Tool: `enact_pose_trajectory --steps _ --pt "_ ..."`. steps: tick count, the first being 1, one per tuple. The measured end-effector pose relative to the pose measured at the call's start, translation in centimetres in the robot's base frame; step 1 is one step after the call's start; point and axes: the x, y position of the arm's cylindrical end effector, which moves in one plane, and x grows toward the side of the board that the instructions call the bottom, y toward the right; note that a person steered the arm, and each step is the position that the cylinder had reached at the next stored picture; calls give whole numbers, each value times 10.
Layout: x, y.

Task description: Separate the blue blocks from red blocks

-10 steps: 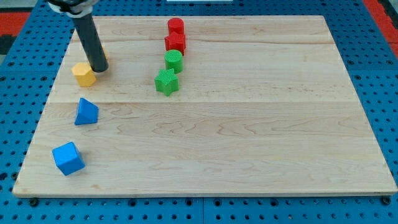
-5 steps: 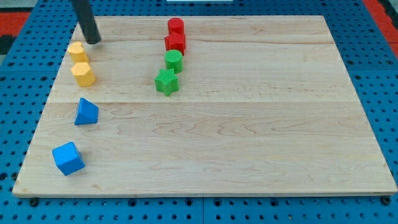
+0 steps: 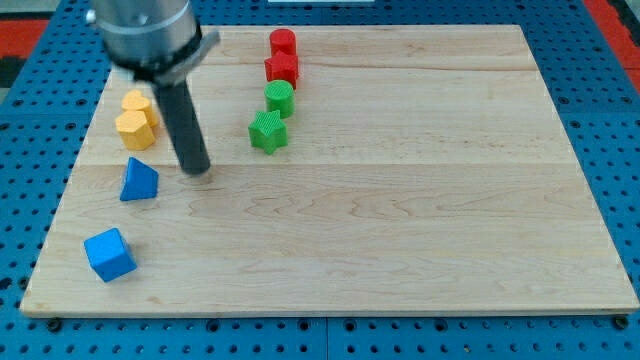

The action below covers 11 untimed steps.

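Two blue blocks lie at the view's left: a blue triangular block (image 3: 139, 180) and a blue cube (image 3: 109, 254) below it. Two red blocks sit at the view's top: a red cylinder (image 3: 283, 43) and a red block (image 3: 282, 68) touching just below it. My tip (image 3: 196, 167) rests on the board just to the right of the blue triangular block, with a small gap between them, and far left of the red blocks.
Two yellow blocks (image 3: 135, 115) sit together above the blue triangular block. A green cylinder (image 3: 279, 97) and a green star block (image 3: 268, 131) stand below the red blocks. The wooden board (image 3: 400, 200) lies on a blue pegboard.
My tip has moved from the board's top left, above the yellow blocks, down and right to beside the blue triangular block. The yellow blocks have shifted down a little; the other blocks look unmoved over the last half second.
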Motion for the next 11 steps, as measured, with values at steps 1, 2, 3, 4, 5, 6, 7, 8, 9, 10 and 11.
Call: enact_pose_trajectory --steps 1,2,3,4,5,6,7,8,9,10,11 --pt "19 -59" --pt "0 -117" --pt "-28 -125" --pt "33 -153" --pt "95 -159" --pt "141 -114" --pt "136 -47" --pt "102 -109" --pt "86 -115" --pt "127 -92" --pt "104 -72"
